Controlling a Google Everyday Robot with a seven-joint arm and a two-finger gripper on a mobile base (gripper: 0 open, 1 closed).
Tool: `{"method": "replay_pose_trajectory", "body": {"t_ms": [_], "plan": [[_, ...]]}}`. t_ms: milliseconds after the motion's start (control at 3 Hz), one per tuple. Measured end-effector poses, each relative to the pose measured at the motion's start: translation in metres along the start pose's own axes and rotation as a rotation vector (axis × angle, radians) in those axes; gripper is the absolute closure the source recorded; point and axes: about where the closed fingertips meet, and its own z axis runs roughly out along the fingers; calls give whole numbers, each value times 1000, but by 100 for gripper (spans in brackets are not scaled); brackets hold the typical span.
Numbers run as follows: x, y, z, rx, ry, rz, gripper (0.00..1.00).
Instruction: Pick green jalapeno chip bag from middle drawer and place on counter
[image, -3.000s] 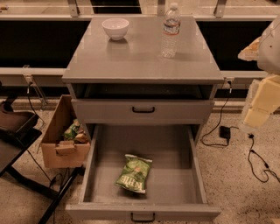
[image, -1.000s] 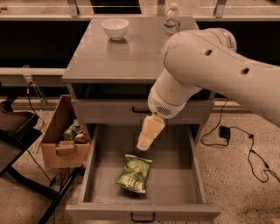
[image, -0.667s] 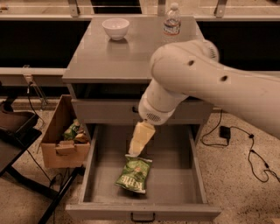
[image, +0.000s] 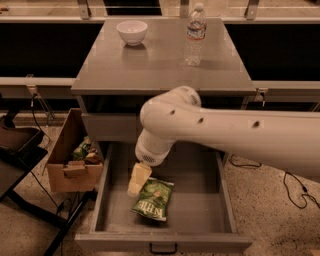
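Observation:
The green jalapeno chip bag (image: 153, 199) lies flat on the floor of the open middle drawer (image: 222, 195), left of centre, with its white lettered band toward the front. My white arm reaches in from the right over the drawer. The gripper (image: 137, 181) hangs from the wrist just above the bag's upper left corner, pointing down into the drawer. The counter (image: 160, 62) is the grey cabinet top behind the arm.
A white bowl (image: 132, 32) and a clear water bottle (image: 195, 35) stand at the back of the counter. A cardboard box (image: 70, 157) with small packets sits on the floor left of the drawer. A dark chair is at far left.
My arm has swung in from the right and moved lower and leftward over the drawer. The gripper has come down close to the chip bag. The bag has not moved.

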Motion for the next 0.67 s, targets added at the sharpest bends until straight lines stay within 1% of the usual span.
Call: {"method": "replay_pose_trajectory", "body": {"t_ms": [333,667], "plan": [[-2,-5,65,8,-13,16,0],[9,-19,128,-4,1,8,0]]}}
